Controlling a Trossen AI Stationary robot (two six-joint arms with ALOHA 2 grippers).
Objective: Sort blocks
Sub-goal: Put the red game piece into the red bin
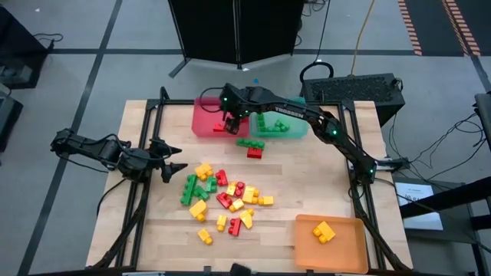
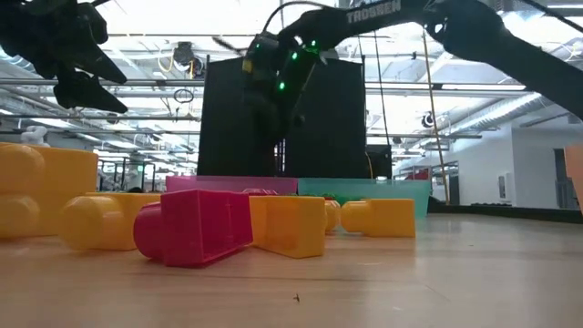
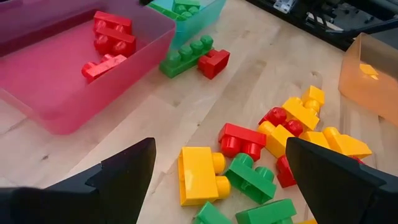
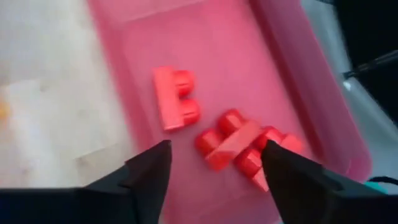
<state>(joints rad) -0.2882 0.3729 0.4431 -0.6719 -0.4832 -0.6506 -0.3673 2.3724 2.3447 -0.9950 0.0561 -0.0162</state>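
Nearest of all is the orange tray point(image 1: 331, 239), at the near right corner of the table point(image 1: 322, 176). It has one yellow block point(image 1: 323, 231) in it.

A bit farther in, the big heap of blocks point(image 1: 222, 198) lies in the middle of the table, red, green and yellow all mixed up. Most of the sorting is not done yet.

The left gripper point(image 1: 173, 159) waits just left of the heap. Its fingers are spread wide and it holds nothing.

Farther on, a green block point(image 1: 249, 142) and a red block point(image 1: 254, 152) sit touching each other on the bare wood, just in front of the two far trays.

At the far side are the red tray point(image 1: 202, 119) and, right of it, the teal tray point(image 1: 288, 129) with green blocks in it. The right gripper point(image 4: 214, 163) hangs over the red tray. Its fingers are apart and nothing is between them. Red blocks point(image 4: 239, 144) lie in the tray below it. This looks like the drop step, with a red block just let go.

Next, I think the right arm must lift clear of the tray, reach to a loose block, and close on it squarely so it does not slip.
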